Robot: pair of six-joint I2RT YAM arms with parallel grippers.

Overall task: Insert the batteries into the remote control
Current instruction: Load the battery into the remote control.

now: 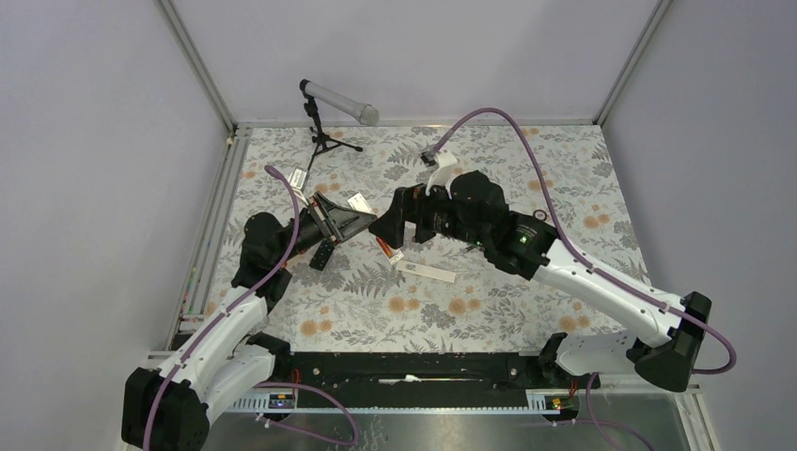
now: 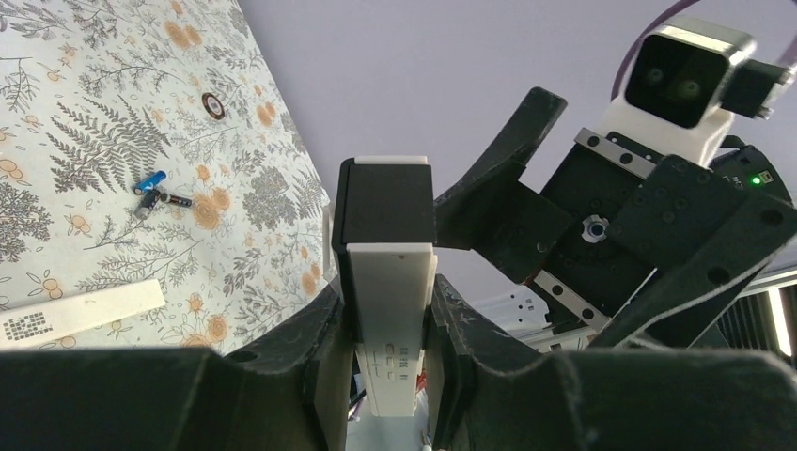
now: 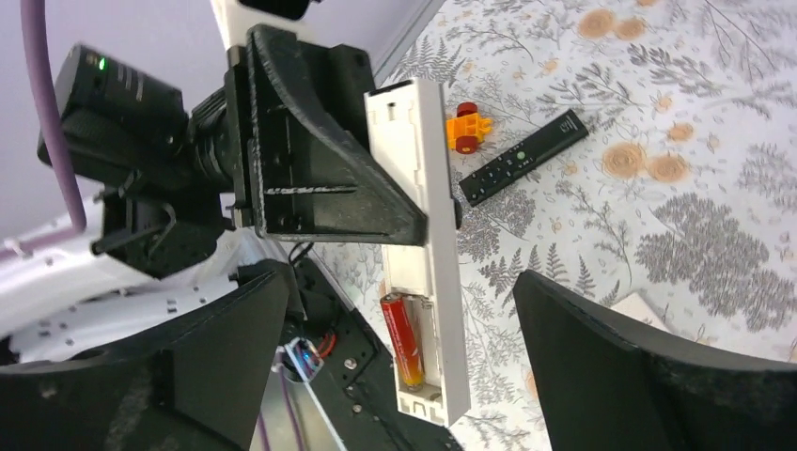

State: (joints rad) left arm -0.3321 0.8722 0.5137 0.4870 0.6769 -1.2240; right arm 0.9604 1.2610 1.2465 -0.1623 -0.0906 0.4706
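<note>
My left gripper [image 2: 390, 305] is shut on the white remote control [image 2: 387, 282], holding it up off the table. The right wrist view shows the remote [image 3: 420, 188] with its back open and one red battery [image 3: 402, 336] lying in the compartment. My right gripper [image 3: 414, 366] stands open, its fingers wide on either side of the remote's lower end and touching nothing. In the top view the two grippers, left [image 1: 340, 224] and right [image 1: 390, 228], face each other mid-table. Three loose batteries, a blue one [image 2: 150, 180] and two dark ones [image 2: 172, 200], lie on the floral mat.
A white cover strip [image 1: 428, 272] lies on the mat in front of the grippers. A black remote [image 3: 522, 158] and an orange toy car [image 3: 468, 127] lie beyond the held remote. A microphone on a small stand [image 1: 334, 103] stands at the back.
</note>
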